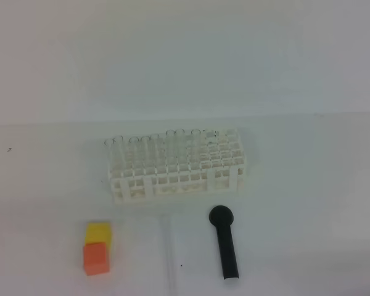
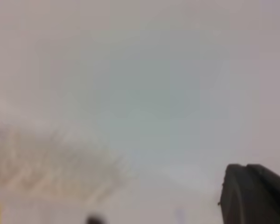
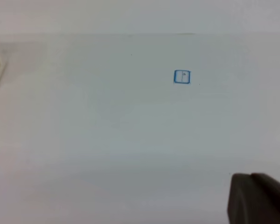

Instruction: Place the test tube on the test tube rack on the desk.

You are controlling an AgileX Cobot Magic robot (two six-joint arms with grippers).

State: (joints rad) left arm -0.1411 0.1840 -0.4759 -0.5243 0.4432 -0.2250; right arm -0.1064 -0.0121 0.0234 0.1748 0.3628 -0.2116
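We are looking down on the desk (image 1: pixel 308 203) with neither arm in the overhead view. The test tube (image 1: pixel 169 253) is lying flat on it, nearly lengthwise toward us, just near of the test tube rack (image 1: pixel 176 166), between the stacked orange cube (image 1: pixel 95 257) and yellow cube (image 1: pixel 98 232) on its left and the black round-headed stick (image 1: pixel 225 243) on its right. The rack is already holding several tubes along its far rows.

The left gripper (image 2: pixel 256 193) and right gripper (image 3: pixel 259 198) are showing only as dark edges; both are sitting closed, empty. The right wrist view is showing bare desk and a small blue square mark (image 3: pixel 182 77).

We are judging the task not yet begun: the reach is in hand. Next, one gripper needs opening, lowering over the tube's middle, avoiding the cubes and the stick.
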